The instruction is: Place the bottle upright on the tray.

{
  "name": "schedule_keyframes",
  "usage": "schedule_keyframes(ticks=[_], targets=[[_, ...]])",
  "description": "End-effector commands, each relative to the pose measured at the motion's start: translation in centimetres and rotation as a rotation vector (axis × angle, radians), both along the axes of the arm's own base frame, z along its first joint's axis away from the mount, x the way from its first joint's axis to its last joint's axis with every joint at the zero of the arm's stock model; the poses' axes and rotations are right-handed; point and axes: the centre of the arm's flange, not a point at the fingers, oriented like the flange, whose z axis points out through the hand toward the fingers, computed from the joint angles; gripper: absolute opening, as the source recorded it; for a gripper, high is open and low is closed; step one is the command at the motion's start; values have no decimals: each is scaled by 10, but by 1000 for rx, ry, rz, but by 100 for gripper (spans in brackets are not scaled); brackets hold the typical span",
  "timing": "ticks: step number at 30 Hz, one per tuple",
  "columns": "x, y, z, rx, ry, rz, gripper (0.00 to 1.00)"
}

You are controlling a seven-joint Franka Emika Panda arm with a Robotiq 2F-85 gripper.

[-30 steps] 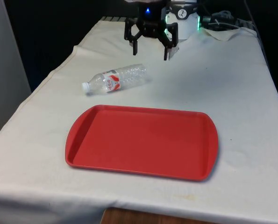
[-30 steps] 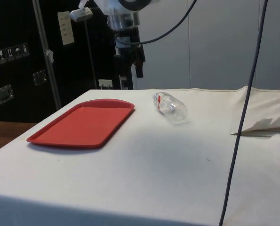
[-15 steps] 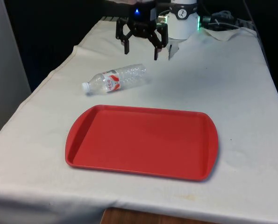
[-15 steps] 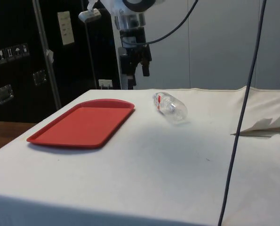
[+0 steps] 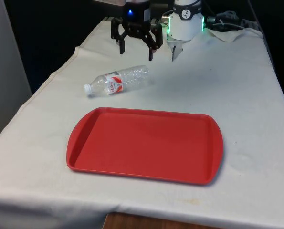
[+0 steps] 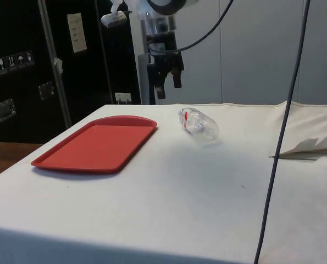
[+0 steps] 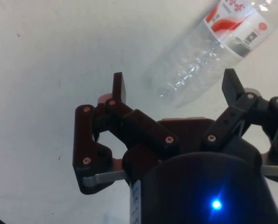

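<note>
We see the claw (image 5: 135, 46) suspended above the surface (image 5: 237, 95), at its far end. Its two fingers (image 7: 118, 87) stand apart with nothing between them. In the wrist view the claw (image 7: 174, 88) is above the base end of the bottle (image 7: 213, 51) and clear of it.

We find the bottle (image 5: 117, 81) lying on its side on the white cloth, its white cap toward the front view's left and its base toward the right. It is a clear plastic bottle with a red and white label. It lies just nearer than the claw and just beyond the far edge of the tray (image 5: 84, 162).

In the side view the tray (image 6: 92, 146) lies flat, red, and the bottle (image 6: 199, 124) rests beside it, apart from its rim.
</note>
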Motion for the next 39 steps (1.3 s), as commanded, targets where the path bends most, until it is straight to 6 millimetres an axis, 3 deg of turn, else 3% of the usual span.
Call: schedule_keyframes(ticks=[1, 39], targets=[[-2, -4, 0, -1, -6, -7, 100], [-7, -27, -15, -29, -2, -216, 100]])
